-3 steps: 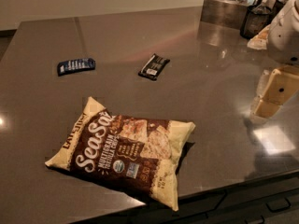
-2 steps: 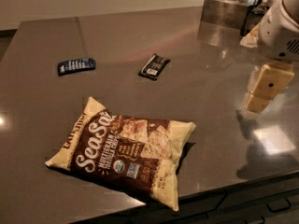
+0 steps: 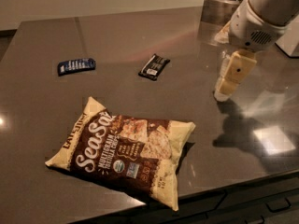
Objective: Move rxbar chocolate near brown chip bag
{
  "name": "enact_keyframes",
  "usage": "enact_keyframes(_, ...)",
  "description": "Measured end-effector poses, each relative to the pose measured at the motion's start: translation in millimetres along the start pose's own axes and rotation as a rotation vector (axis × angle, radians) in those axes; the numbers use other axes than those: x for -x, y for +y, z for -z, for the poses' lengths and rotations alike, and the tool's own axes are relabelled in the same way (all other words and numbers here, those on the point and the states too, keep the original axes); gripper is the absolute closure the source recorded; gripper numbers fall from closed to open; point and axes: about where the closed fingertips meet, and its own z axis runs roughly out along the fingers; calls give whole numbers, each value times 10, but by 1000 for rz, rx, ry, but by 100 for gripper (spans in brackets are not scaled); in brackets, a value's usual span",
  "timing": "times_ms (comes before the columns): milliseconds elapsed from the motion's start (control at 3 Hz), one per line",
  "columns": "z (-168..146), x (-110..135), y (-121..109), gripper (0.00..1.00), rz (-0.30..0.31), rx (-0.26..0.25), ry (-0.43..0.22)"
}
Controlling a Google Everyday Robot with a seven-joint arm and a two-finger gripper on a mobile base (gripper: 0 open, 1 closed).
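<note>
The rxbar chocolate [image 3: 154, 66] is a small black wrapper with a white label, lying flat on the dark table [image 3: 131, 31] at mid-back. The brown chip bag [image 3: 124, 148] lies flat near the front edge, dark brown with "Sea Salt" lettering and cream edges. My gripper [image 3: 225, 87] hangs from the white arm at the right. It points down, well above the table, to the right of the rxbar and apart from it. It holds nothing that I can see.
A dark blue bar wrapper [image 3: 76, 65] lies at the left back. A metal container [image 3: 218, 9] stands at the back right behind the arm. A white object [image 3: 292, 41] is at the right edge. The table's front edge runs below the chip bag.
My gripper and arm have moved left, further over the table and closer to the rxbar. The bars and the chip bag have not moved.
</note>
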Motion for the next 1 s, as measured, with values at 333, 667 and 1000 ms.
enact_keyframes(333,-217,145,-241,0,13,29,-46)
enact_keyframes(667,-509,318,-473,0,-16,63,-122)
enact_keyframes(1000,-893,592,-710,0,-70,83,-220)
